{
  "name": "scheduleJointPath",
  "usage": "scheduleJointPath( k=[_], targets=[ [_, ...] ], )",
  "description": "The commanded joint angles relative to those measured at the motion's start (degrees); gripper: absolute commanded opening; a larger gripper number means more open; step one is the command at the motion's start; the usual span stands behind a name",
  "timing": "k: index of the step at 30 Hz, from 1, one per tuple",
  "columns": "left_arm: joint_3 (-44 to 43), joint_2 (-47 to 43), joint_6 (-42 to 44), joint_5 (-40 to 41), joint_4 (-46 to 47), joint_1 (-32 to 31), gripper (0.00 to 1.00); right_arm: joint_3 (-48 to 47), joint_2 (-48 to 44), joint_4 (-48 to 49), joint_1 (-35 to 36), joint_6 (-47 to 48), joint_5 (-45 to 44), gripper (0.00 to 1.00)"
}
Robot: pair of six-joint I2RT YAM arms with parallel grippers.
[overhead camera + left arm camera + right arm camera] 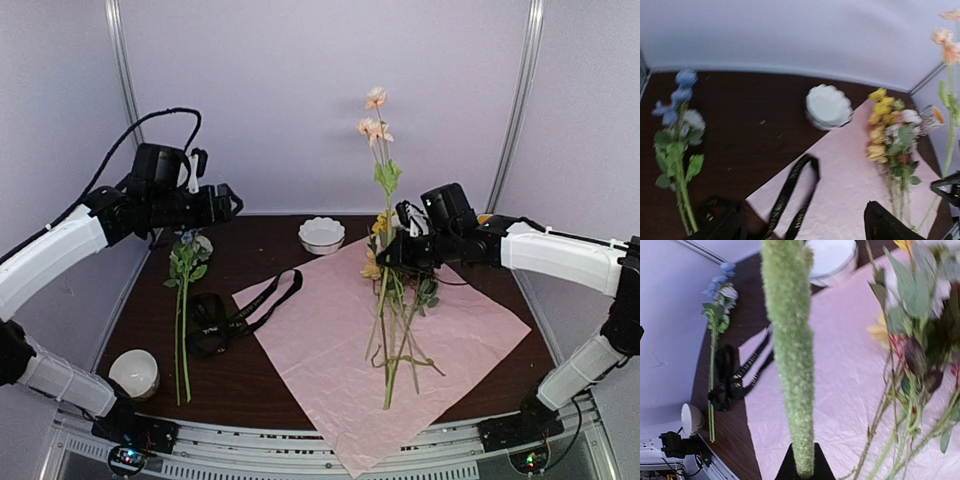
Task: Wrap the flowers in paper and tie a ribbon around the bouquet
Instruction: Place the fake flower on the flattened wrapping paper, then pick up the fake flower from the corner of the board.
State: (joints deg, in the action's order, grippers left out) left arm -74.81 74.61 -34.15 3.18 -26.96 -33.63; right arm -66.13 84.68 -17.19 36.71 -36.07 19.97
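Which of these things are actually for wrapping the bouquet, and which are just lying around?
For the job: pink paper; bunch of flowers lying on it; peach flower held upright in the right pincer; blue flowers beside the paper; black ribbon.

Just lying about: white scalloped bowl; white round object at the near left corner.

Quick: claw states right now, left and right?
Left claw: open, holding nothing.
Right claw: shut on the peach flower, gripped by its stem and held upright.
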Motion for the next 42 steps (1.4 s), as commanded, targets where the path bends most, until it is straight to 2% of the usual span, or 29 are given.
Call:
scheduleJointPath(
  k=[1, 4, 7, 11, 13, 15, 19, 23, 33, 39, 42],
  targets=[
    [10.11, 2.58, -4.35, 3.30, -15.57, 8.36, 0.83, 3.79, 2.32, -8.34, -1.16, -3.37, -3.39, 0.00],
    [16.24, 3.09, -4.58, 4.55, -14.89, 12.51, 0.77, 5.12, 4.12, -9.22, -1.37, -3.61, -5.05, 0.00],
    [20.45, 3.96, -4.65, 6.68, -14.11, 15.18, 0.62, 5.48, 6.05, -10.35, -1.46, -3.44, -7.83, 0.03],
    [23.85, 5.99, -3.18, 7.16, -10.78, 16.38, 0.45, 6.56, 7.77, -9.88, -1.55, -4.46, -9.84, 0.21],
    [23.57, 7.88, -2.08, 6.91, -9.89, 16.40, 0.42, 7.06, 7.97, -9.23, -1.64, -5.37, -10.53, 0.32],
    [23.11, 10.28, -1.05, 6.71, -8.63, 16.69, 0.39, 7.83, 7.49, -8.34, -1.64, -6.38, -11.72, 0.37],
    [21.78, 14.49, 0.31, 5.11, -5.59, 18.67, 0.32, 8.94, 5.52, -7.04, -1.64, -7.44, -13.25, 0.38],
    [19.32, 18.88, 0.47, 5.98, -6.81, 20.72, 0.26, 8.85, 3.41, -7.35, -1.64, -7.21, -13.12, 0.42],
    [18.71, 23.39, 1.54, 3.26, -4.07, 20.81, 0.20, 6.88, 0.82, -9.74, -1.55, -5.35, -14.63, 0.45],
    [18.59, 24.94, 1.01, 2.53, -3.78, 20.89, 0.09, 6.47, -0.03, -10.26, -1.57, -5.11, -14.90, 0.45],
    [18.10, 24.66, 0.59, 2.89, -4.96, 20.98, 0.00, 6.13, -0.67, -11.02, -1.64, -4.76, -15.62, 0.45]
  ],
)
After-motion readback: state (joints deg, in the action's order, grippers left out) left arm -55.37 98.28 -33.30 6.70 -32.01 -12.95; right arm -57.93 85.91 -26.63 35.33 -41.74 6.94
